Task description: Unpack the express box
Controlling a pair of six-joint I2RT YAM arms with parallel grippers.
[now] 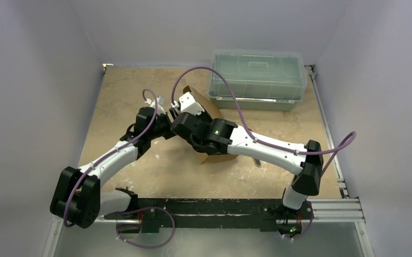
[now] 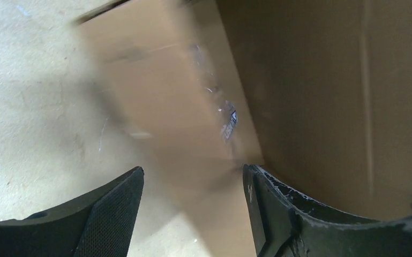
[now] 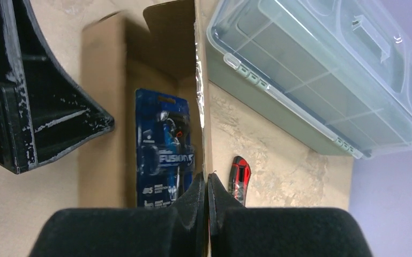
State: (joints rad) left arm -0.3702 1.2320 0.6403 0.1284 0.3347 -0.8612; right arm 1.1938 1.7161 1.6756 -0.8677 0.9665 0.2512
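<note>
The express box [image 3: 104,80] is brown cardboard and lies open mid-table, with a blue razor blister pack [image 3: 163,155] inside. My right gripper [image 3: 207,184] is shut on the edge of the box's raised lid. My left gripper [image 2: 193,184] stands open at the opposite side, where a blurred cardboard panel [image 2: 166,96] runs between its fingers [image 2: 112,214], unclamped. The right wrist view shows that left gripper [image 3: 43,107] over the box's left wall. In the top view both wrists meet over the express box [image 1: 202,101] and hide most of it.
A translucent grey-green lidded plastic bin [image 1: 257,77] stands at the back right, just beyond the box. A red and black utility knife [image 3: 240,176] lies on the table between the box wall and the bin. White walls enclose the table.
</note>
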